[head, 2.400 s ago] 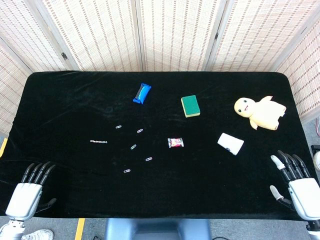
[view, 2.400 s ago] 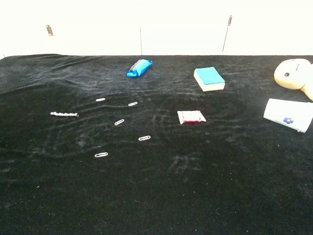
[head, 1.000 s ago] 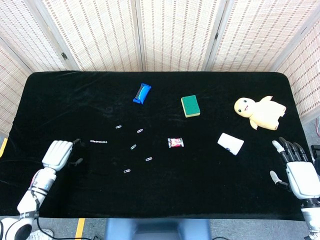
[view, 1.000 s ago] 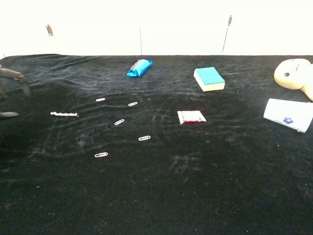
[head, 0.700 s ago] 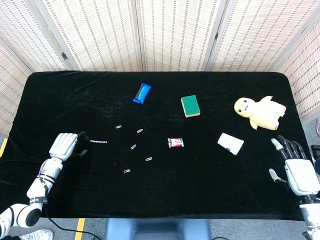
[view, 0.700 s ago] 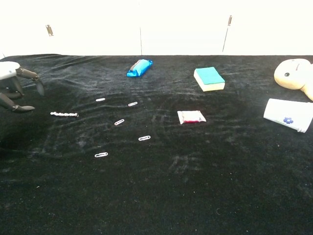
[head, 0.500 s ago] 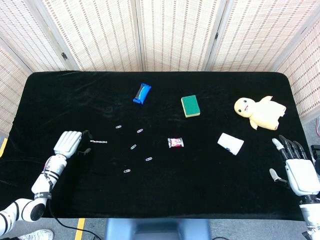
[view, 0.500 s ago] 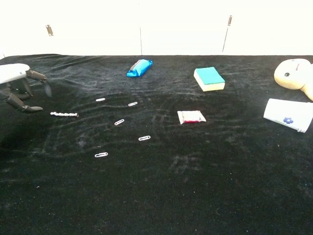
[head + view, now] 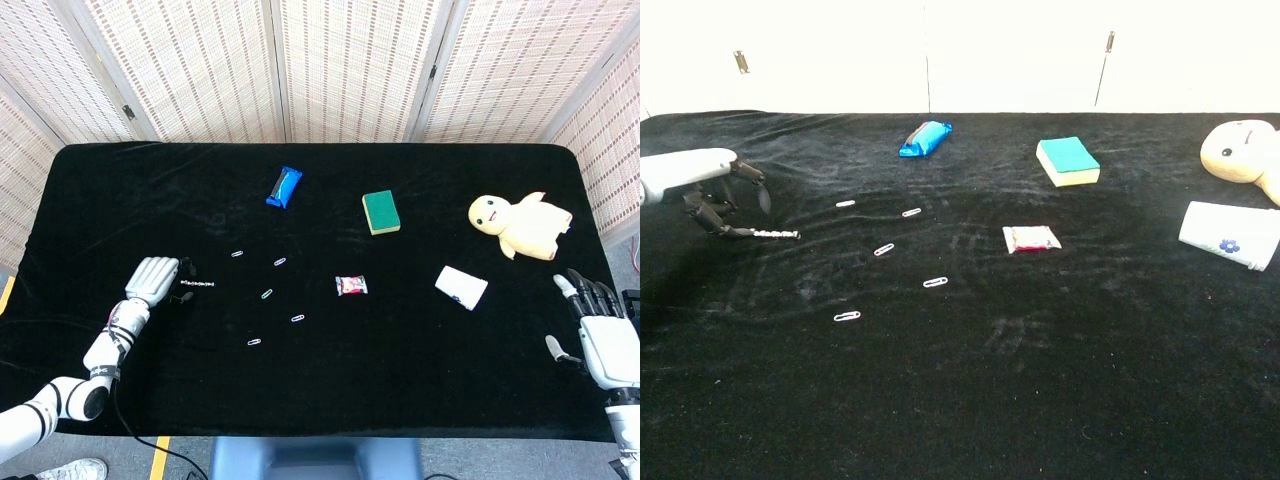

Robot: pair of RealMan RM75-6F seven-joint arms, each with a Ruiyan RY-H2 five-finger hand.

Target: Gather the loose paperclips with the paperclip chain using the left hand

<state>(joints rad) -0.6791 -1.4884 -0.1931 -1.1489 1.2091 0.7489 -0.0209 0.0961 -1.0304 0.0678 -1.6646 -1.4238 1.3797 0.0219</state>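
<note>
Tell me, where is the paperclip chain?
In the head view the paperclip chain lies on the table's left side, right at the left hand, with loose paperclips to its right.

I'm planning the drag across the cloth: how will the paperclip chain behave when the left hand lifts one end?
The paperclip chain is thin linked pieces, so it will probably hang limp, not stiff. It looks light; the left hand should lift it easily. Dragged, it may snag on the wrinkled black cloth.

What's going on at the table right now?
The left hand has reached the near end of the paperclip chain, fingers curled down at it; whether it grips yet is unclear. Five loose paperclips lie scattered to the chain's right, not gathered. The right hand waits open at the table's edge.
</note>
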